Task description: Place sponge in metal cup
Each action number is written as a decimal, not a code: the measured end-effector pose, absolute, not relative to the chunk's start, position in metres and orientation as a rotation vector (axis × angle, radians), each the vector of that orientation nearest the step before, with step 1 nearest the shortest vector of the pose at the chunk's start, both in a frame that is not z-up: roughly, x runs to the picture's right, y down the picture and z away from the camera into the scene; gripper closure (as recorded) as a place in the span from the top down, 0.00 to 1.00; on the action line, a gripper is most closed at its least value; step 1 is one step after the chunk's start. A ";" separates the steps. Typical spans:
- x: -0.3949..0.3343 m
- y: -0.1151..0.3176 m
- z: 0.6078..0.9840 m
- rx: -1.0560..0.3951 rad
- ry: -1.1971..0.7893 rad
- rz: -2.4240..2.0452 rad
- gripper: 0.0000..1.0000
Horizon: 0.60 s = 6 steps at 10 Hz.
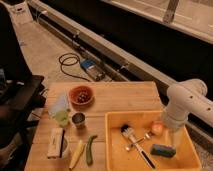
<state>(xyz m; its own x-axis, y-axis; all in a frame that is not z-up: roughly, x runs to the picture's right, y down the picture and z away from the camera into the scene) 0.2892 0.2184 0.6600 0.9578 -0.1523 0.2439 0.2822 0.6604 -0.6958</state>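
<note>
The sponge [163, 150], a small blue-teal block, lies flat in the yellow tray [116, 150] near its front right corner. The metal cup [78, 120], short and shiny, stands on the wooden table left of the tray. My white arm [184, 104] reaches in from the right. Its gripper [175, 136] hangs over the tray's right side, just above and behind the sponge, open with nothing in it.
A white-and-black brush [133, 141] and a small orange ball [157, 129] share the tray. Left of it are an orange bowl [81, 95], a translucent green cup [61, 116], a white box [55, 143], a banana [77, 153] and a cucumber [90, 149].
</note>
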 end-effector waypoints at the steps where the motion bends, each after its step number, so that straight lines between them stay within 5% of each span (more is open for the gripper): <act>1: 0.297 0.229 0.662 -0.812 -0.186 -0.217 0.80; 6: 0.303 0.264 0.685 -0.788 -0.289 -0.124 0.80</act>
<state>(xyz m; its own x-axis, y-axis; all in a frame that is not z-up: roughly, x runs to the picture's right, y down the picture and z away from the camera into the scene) 0.3034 0.2638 0.6850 0.9534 -0.0025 0.3018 0.2170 0.7007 -0.6796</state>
